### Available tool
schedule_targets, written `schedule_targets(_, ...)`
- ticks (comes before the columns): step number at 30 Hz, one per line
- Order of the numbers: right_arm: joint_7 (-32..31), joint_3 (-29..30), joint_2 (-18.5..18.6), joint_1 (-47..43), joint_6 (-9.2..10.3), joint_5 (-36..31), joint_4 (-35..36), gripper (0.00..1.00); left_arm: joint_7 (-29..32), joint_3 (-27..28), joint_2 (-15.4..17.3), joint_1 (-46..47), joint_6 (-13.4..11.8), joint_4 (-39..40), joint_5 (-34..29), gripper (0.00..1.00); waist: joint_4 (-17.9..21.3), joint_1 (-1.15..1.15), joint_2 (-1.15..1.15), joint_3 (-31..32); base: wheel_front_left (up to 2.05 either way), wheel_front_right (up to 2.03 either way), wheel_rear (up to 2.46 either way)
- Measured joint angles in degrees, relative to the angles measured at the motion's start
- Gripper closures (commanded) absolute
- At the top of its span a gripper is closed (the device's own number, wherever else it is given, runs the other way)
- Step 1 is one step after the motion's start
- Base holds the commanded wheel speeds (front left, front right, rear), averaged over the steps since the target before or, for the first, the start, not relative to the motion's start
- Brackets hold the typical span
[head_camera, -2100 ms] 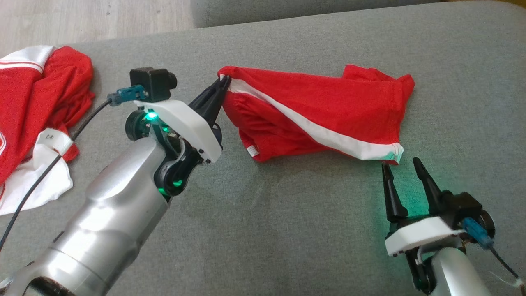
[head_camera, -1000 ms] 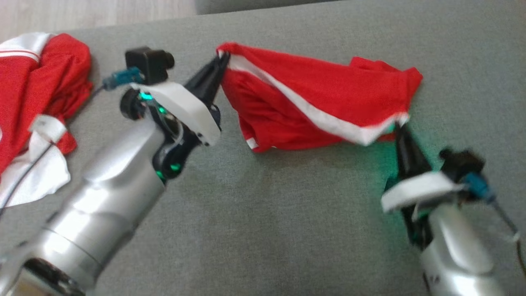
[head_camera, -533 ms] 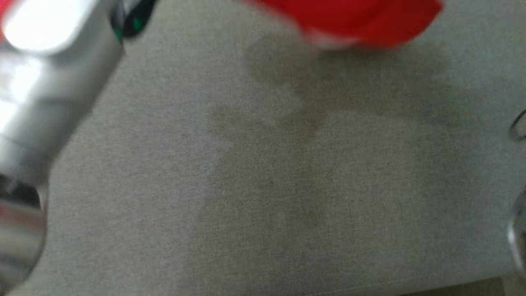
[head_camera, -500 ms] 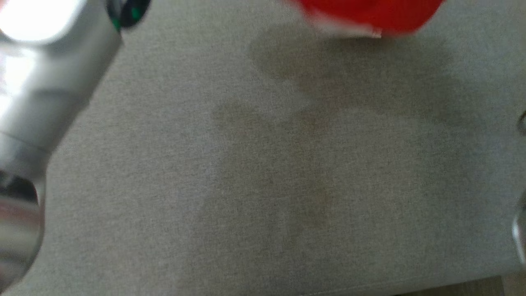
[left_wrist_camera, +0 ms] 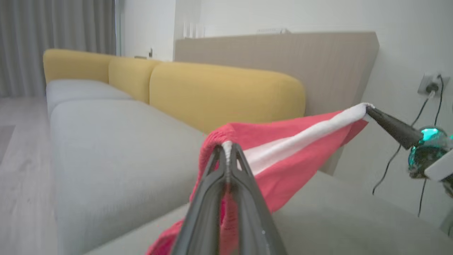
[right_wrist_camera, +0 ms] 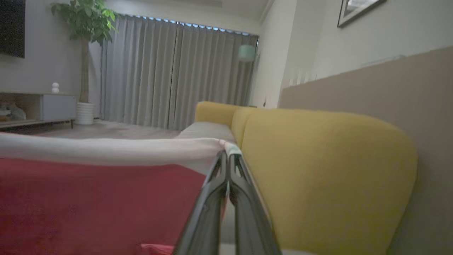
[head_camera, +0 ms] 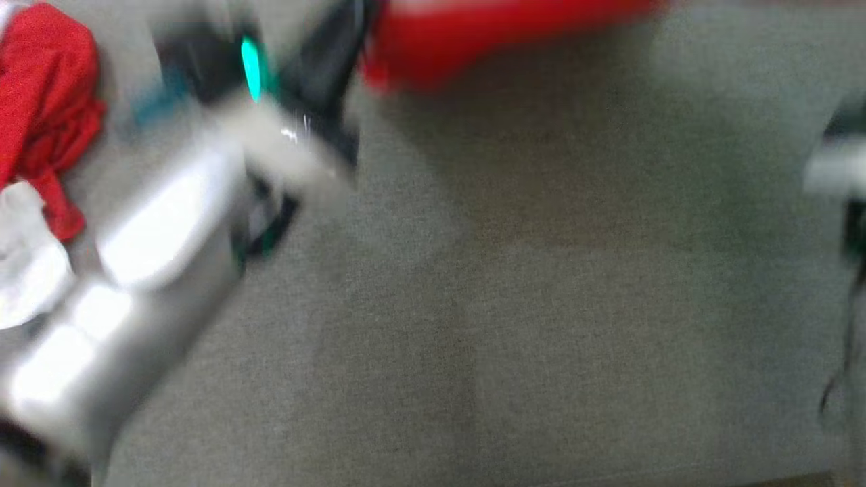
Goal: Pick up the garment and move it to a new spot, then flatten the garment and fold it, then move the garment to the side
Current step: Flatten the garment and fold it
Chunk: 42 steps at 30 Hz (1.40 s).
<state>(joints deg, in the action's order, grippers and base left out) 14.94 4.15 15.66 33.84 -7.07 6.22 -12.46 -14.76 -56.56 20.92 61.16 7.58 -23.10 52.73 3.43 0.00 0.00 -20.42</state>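
The garment (left_wrist_camera: pixel 283 156) is a red piece with a white stripe, held off the grey cushion and stretched between both grippers. My left gripper (left_wrist_camera: pixel 227 148) is shut on one white-edged corner of it. My right gripper (right_wrist_camera: pixel 228 156) is shut on the other white corner; in the left wrist view the right gripper (left_wrist_camera: pixel 370 110) shows at the far end of the stripe. In the blurred head view the garment (head_camera: pixel 487 34) hangs along the top edge, with my left gripper (head_camera: pixel 355 20) at its left end and the white body of my right gripper showing at the right edge.
A second red and white garment (head_camera: pixel 40 135) lies crumpled at the left of the grey cushion (head_camera: pixel 514 325). Yellow back cushions (left_wrist_camera: pixel 219 95) rise behind the seat. A wall socket with cables (left_wrist_camera: pixel 430 86) is beyond the right gripper.
The head camera has swung, so the whole picture shifted and blurred. The right gripper, open below the hem two seconds ago, took hold of the white corner, and the garment is lifted between both grippers.
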Motion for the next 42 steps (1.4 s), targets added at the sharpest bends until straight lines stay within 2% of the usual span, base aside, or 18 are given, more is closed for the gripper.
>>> schedule_targets(2,-0.41,-0.05,-0.90,-7.83,0.00,0.86,1.23,1.00,0.00,0.92,1.24,-8.08,-0.11,1.96,-5.87,1.00,-0.17,0.00,0.00,1.24,0.00,0.00,0.00)
schedule_targets(7,-3.70,-0.05,-2.75,-25.68,0.00,2.40,8.45,1.00,0.05,5.16,1.23,-30.03,-2.24,7.40,-12.55,1.00,-0.21,-0.01,0.00,4.65,0.00,0.00,0.00)
schedule_targets(10,-5.42,-0.15,-2.99,-34.74,0.00,3.77,13.96,1.00,0.05,6.42,1.54,-39.76,-3.16,9.99,-17.15,1.00,-0.07,-0.01,0.00,6.40,0.00,0.00,0.00)
schedule_targets(15,-9.42,1.29,-2.48,-44.64,0.00,6.23,21.56,1.00,0.05,8.49,1.55,-48.37,-4.64,13.94,-21.13,1.00,-0.77,-0.01,0.00,7.81,0.00,0.00,0.00)
schedule_targets(20,-12.85,4.30,-2.20,-48.81,-0.04,6.61,31.26,1.00,0.05,11.71,1.67,-52.98,-6.35,17.98,-22.05,1.00,-2.18,-0.01,0.00,7.85,0.00,0.00,0.00)
schedule_targets(22,-14.16,4.89,-1.90,-47.92,-0.04,6.61,32.71,1.00,0.05,12.84,0.77,-52.94,-6.59,18.82,-22.04,1.00,-2.82,0.00,0.00,7.59,0.00,0.00,0.00)
schedule_targets(25,-15.88,4.48,-0.31,-43.73,-0.04,6.47,31.16,1.00,0.05,13.59,-2.34,-50.82,-6.43,18.48,-21.87,1.00,-3.98,-0.01,0.00,7.41,0.00,0.00,0.00)
schedule_targets(32,-18.07,-0.25,8.32,-27.50,-0.04,7.45,17.70,1.00,2.25,14.80,-10.47,-39.50,-4.26,11.78,-16.91,1.00,-7.00,0.00,0.00,5.36,0.00,0.00,0.00)
schedule_targets(38,-19.97,-8.48,15.74,-11.85,-0.04,10.65,7.09,1.00,4.58,16.58,-13.65,-30.66,-3.47,4.06,-14.17,1.00,-9.50,0.02,0.00,1.74,0.00,0.00,0.00)
schedule_targets(42,-21.13,-15.45,19.16,-2.24,-0.04,12.22,0.49,1.00,4.67,17.72,-14.95,-25.87,-2.93,-0.10,-13.39,1.00,-11.14,0.02,0.00,-0.66,0.00,0.00,0.00)
